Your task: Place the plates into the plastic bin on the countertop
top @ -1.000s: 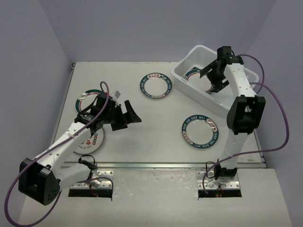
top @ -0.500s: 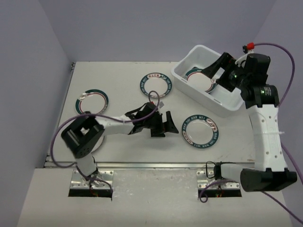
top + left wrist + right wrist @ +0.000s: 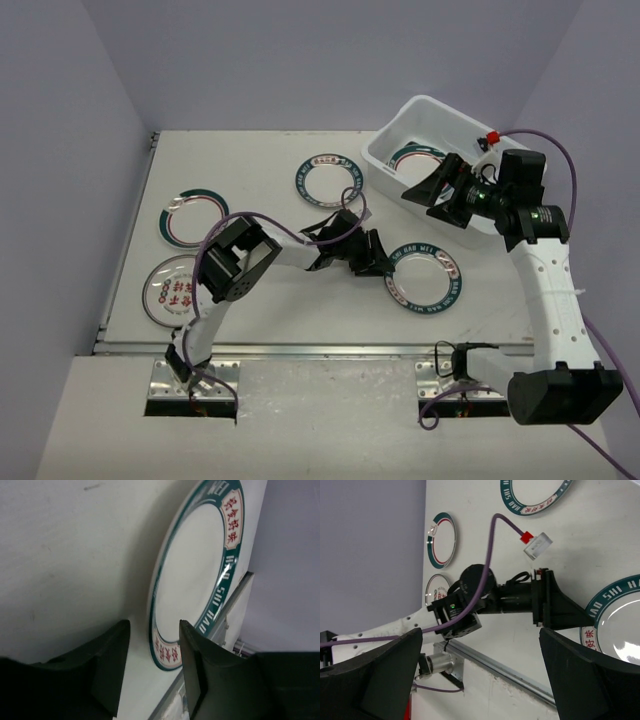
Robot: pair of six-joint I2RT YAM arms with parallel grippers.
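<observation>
Several round white plates with teal rims lie on the countertop point(image 3: 262, 150): one at front right point(image 3: 424, 276), one mid-back point(image 3: 328, 181), two at the left point(image 3: 193, 215) point(image 3: 177, 291). Another plate point(image 3: 412, 155) lies in the plastic bin point(image 3: 388, 128) at back right. My left gripper point(image 3: 383, 258) reaches low across the table to the front-right plate's left edge. In the left wrist view its gripper point(image 3: 152, 647) is half narrowed, with that plate's point(image 3: 192, 575) rim in the gap and bare table showing beside the left finger. My right gripper point(image 3: 425, 185) hangs wide open and empty over the bin's front wall.
A metal rail point(image 3: 330, 349) runs along the table's front edge. Grey walls close in the left, back and right sides. In the right wrist view the left arm point(image 3: 470, 602) and its purple cable point(image 3: 492, 555) stretch across the table below the right gripper point(image 3: 480, 675).
My left arm has swung right, from the left plates to the front-right plate, and its jaws have narrowed. The right gripper has drawn back from inside the bin to its front wall.
</observation>
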